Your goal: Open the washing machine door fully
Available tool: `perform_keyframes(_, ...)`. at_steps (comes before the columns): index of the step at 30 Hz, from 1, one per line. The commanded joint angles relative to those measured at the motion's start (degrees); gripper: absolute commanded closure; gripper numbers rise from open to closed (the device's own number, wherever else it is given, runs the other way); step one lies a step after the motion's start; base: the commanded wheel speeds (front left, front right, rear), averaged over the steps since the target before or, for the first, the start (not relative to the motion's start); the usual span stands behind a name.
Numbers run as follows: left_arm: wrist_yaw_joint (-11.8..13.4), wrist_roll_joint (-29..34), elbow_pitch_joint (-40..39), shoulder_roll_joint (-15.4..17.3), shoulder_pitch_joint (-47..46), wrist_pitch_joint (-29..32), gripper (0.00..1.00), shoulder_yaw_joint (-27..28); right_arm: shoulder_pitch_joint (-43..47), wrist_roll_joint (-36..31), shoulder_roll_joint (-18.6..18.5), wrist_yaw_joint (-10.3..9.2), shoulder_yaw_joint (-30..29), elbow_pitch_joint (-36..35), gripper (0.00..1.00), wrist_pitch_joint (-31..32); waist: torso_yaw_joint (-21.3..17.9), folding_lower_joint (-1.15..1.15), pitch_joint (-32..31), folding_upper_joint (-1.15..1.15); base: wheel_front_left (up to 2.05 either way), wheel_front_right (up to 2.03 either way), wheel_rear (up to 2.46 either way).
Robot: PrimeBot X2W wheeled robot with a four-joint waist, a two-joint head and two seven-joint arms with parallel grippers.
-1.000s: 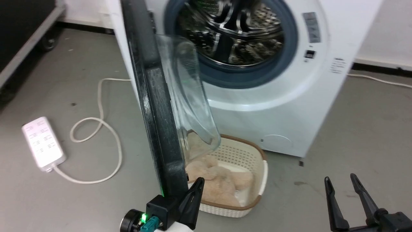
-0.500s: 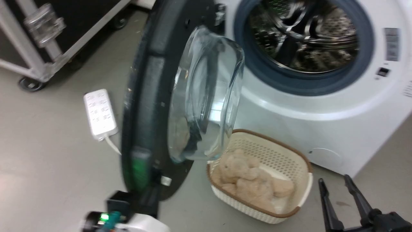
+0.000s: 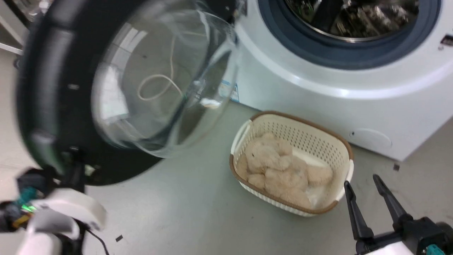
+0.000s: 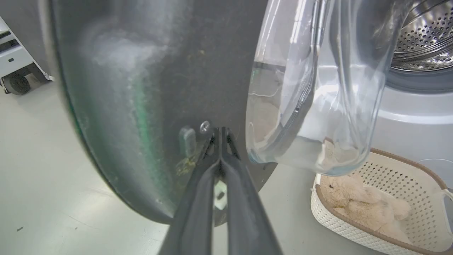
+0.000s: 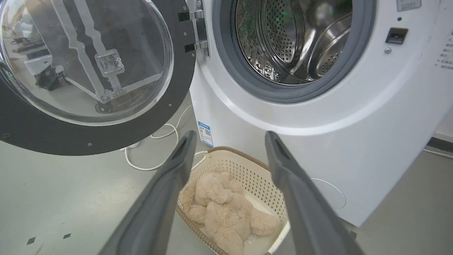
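The washing machine door (image 3: 42, 88) stands open at the left of the head view, upright on its metal hinge (image 5: 198, 32). Its inner face and bulging glass bowl (image 3: 159, 78) are turned out toward the robot. It is a round disc, so it has no long side. Its flat face stands vertical, and its free edge is the part nearest the robot.

The left gripper (image 4: 219, 131) has its two fingers pressed together. Their tips rest on the door's dark inner face, low down just beside the glass, and clasp nothing. The right gripper (image 5: 230, 134) hangs spread wide and empty, well clear of the door, beside a basket (image 3: 244, 131).

The basket is cream with a brown rim and sits on the grey floor (image 3: 184, 212). It holds a beige plush toy (image 3: 279, 166). Just behind it rises the white washing machine (image 3: 318, 102), with its steel drum (image 5: 293, 39) exposed inside a grey rubber ring. A blue label (image 5: 205, 132) sits low at the left of its front, and a round flap (image 3: 371, 138) sits low on its front. A white cable (image 5: 148, 164) loops on the floor beyond the door. A wheeled case (image 4: 14, 71) stands farther off.
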Motion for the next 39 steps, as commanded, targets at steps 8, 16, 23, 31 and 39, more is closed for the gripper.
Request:
perform_keyframes(8, -2.17, -3.09, 12.41, 7.62, -11.36, 0.14, 1.00, 6.31, -3.73, -1.76, 0.14, 0.02, -0.54, -1.09, 0.00, 0.32, -3.83, -0.01, 5.28, 0.00, 0.00, 0.00, 0.00)
perform_keyframes(16, -3.41, -4.20, 24.72, 12.08, -19.00, -2.74, 1.00, 8.97, -4.60, -1.81, 0.14, 0.02, -0.97, -1.02, 0.00, 0.30, -5.98, -0.01, 6.67, 0.00, 0.00, 0.00, 0.00)
perform_keyframes(23, -4.07, -4.13, 27.17, 11.82, -20.14, -8.87, 1.00, 9.04, -4.47, -1.07, 0.14, 0.02, -2.06, -0.28, 0.00, 0.04, -6.78, -0.01, 4.19, 0.00, 0.00, 0.00, 0.00)
perform_keyframes(31, -3.82, -2.35, 14.10, 6.19, -15.43, -13.72, 1.00, 4.72, -3.92, 0.72, 0.14, 0.02, -5.83, -1.35, 0.00, -0.19, -8.28, -0.01, -2.13, 0.00, 0.00, 0.00, 0.00)
perform_keyframes(39, -0.35, -0.45, -0.97, -0.49, -5.34, -10.82, 1.00, -1.46, -2.59, 1.10, 0.14, 0.02, -6.21, -3.95, 0.00, -0.24, -13.09, -0.01, -6.71, 0.00, 0.00, 0.00, 0.00)
